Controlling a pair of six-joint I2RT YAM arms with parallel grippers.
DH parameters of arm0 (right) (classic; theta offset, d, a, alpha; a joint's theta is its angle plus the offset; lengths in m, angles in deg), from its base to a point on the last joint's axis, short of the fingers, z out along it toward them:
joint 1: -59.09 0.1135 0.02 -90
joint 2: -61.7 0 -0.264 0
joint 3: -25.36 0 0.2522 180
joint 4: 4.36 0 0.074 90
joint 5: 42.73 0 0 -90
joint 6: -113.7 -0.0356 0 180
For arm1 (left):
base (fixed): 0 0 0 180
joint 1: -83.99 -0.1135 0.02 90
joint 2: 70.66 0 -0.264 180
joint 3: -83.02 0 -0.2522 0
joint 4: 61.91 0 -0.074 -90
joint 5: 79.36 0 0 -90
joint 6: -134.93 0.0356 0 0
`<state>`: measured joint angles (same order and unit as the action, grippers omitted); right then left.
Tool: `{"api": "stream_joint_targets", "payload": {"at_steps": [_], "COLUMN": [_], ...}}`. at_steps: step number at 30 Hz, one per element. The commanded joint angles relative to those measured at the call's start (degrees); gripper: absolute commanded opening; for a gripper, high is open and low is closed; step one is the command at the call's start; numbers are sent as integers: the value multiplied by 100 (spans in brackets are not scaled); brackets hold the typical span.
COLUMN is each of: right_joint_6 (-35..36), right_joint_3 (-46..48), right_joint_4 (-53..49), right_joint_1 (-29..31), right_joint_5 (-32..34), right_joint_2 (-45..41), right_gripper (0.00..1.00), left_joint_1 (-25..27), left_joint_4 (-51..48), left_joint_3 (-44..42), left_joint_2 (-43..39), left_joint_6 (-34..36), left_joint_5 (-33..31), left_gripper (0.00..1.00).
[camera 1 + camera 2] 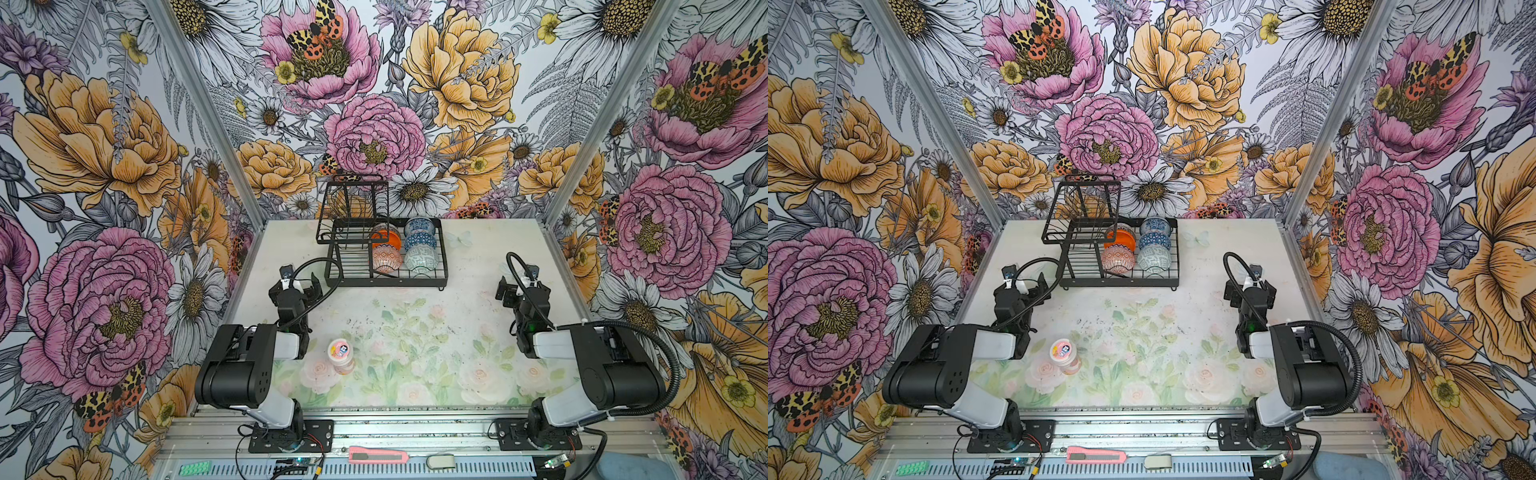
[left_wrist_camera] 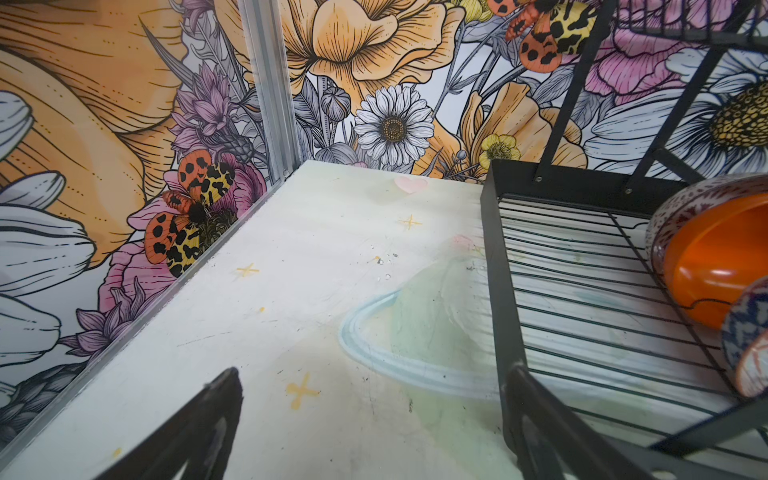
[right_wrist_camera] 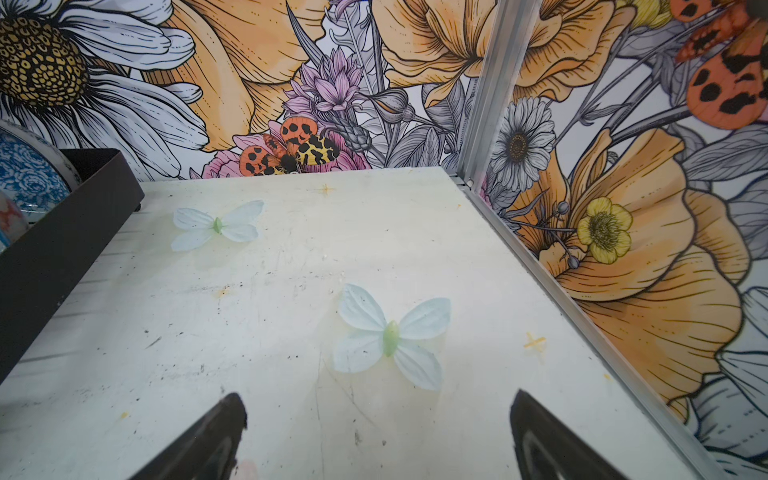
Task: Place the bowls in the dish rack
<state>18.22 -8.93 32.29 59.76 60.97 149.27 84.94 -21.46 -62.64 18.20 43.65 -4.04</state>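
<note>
Pale floral table [image 1: 415, 332], flower-papered walls [image 1: 374, 124]. Left gripper [image 1: 297, 286], jaws wide, empty: the dish rack [image 1: 443, 253] holding all five bowls [image 1: 386, 257] lies at its 2 o'clock. Right gripper [image 1: 521, 286], jaws wide, empty: the rack lies at its 10 o'clock.

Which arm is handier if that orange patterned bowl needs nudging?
Probably left: the left tool, open, sits at the dish rack's corner nearer the orange patterned bowl; the right tool stands off beyond the blue bowls.
</note>
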Motion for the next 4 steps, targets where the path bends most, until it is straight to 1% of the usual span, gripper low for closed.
{"api": "stream_joint_targets", "payload": {"at_steps": [1, 4], "right_joint_6": [-54, -57], "right_joint_3": [-135, -101], "right_joint_4": [41, 90], "right_joint_1": [-23, -24], "right_joint_5": [81, 88], "right_joint_2": [50, 28], "right_gripper": [100, 100], "left_joint_1": [6, 4], "left_joint_4": [45, 44], "left_joint_3": [51, 54], "left_joint_2": [-18, -18], "left_joint_6": [75, 75], "left_joint_5": [103, 99], "left_gripper": [99, 99]}}
